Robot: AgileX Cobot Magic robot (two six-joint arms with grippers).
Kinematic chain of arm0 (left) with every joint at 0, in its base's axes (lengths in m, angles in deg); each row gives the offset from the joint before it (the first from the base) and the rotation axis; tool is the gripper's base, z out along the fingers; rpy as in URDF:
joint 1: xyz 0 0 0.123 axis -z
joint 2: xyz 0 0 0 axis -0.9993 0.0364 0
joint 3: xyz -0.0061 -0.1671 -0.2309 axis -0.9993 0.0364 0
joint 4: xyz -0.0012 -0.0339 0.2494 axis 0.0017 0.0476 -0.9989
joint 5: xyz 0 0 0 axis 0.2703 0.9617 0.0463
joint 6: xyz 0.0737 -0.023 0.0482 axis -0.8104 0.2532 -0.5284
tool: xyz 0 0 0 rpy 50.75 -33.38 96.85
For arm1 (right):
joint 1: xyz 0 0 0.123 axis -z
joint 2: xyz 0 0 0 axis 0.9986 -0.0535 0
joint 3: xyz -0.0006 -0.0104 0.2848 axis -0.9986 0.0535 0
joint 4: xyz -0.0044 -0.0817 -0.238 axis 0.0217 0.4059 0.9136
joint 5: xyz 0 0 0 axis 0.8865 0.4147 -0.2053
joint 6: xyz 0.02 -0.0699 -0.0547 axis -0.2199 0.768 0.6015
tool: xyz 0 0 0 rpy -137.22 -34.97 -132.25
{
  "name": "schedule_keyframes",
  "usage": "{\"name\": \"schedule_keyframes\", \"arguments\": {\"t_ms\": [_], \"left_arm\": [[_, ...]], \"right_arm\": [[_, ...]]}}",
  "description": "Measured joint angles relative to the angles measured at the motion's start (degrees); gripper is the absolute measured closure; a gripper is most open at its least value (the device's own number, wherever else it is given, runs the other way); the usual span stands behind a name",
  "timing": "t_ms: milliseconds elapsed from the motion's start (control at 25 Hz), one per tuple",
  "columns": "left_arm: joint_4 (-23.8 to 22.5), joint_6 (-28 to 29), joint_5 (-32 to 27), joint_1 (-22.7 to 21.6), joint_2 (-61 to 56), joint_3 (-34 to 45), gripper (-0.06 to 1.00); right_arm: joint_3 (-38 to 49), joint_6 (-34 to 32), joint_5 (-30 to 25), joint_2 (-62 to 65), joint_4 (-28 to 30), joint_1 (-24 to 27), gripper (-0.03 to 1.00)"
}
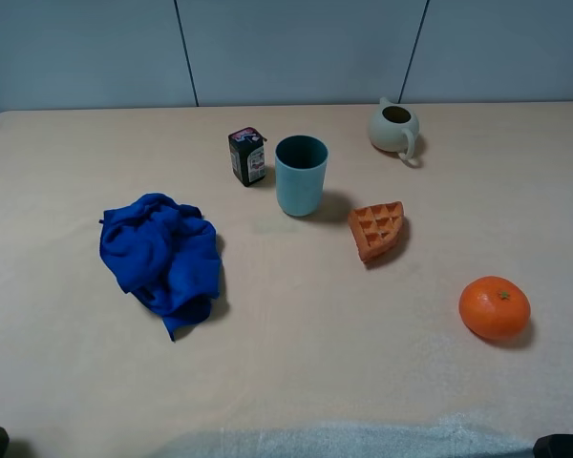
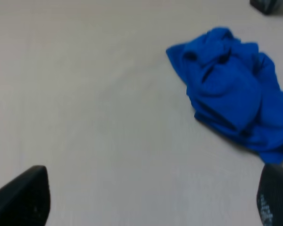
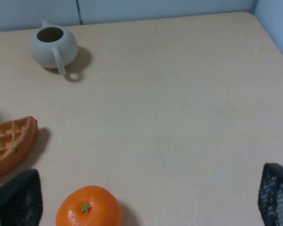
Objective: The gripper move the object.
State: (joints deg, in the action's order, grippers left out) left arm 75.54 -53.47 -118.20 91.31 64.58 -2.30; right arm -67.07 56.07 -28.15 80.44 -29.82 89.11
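The object, an orange-brown waffle wedge [image 1: 377, 229] with square dents, lies flat on the table right of the teal cup [image 1: 301, 175]. It also shows at the edge of the right wrist view [image 3: 9, 143]. My right gripper [image 3: 146, 197] hangs above the table near the waffle and the orange, open, with nothing between its black fingers [image 3: 16, 200]. My left gripper [image 2: 148, 200] is open too, over bare table beside the blue cloth [image 2: 231, 89], far from the waffle. In the high view only dark bits of the arms show at the near corners.
A round orange [image 1: 495, 307] sits near the right front, also in the right wrist view [image 3: 88, 207]. A pale small pitcher [image 1: 395, 127] stands at the back, a black carton [image 1: 247, 156] left of the cup, and a crumpled blue cloth [image 1: 162, 258] at the left.
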Motion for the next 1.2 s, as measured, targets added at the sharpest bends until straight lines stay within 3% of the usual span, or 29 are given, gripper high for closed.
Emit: {"name": "schedule_keyframes", "arguments": {"t_ms": [1200], "left_arm": [[0.0, -0.1, -0.01, 0.0, -3.05, 0.0, 0.06]], "right_arm": [[0.0, 0.0, 0.0, 0.0, 0.0, 0.0, 0.27]]}}
